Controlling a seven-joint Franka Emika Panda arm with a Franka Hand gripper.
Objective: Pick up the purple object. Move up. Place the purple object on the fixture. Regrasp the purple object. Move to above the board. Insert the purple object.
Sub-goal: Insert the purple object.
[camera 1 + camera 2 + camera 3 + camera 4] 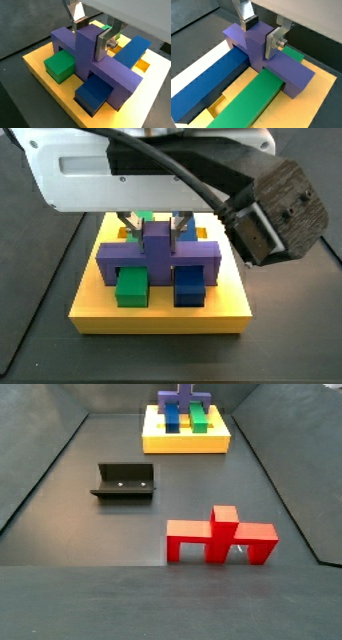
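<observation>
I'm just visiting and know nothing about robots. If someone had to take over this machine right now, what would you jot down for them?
Gripper: over the yellow board, its fingers either side of the purple piece's upright stem. They look closed on it, but I cannot confirm contact.
Purple piece: sits on the board, straddling the green bar and blue bar; it looks pushed in, or nearly.
Black fixture: nothing on it, out on the floor away from the board.
Red piece: on the floor, untouched.
Done: pickup, fixture stop, move to board.
Left: confirm the piece is fully seated, open the gripper, lift away.
</observation>
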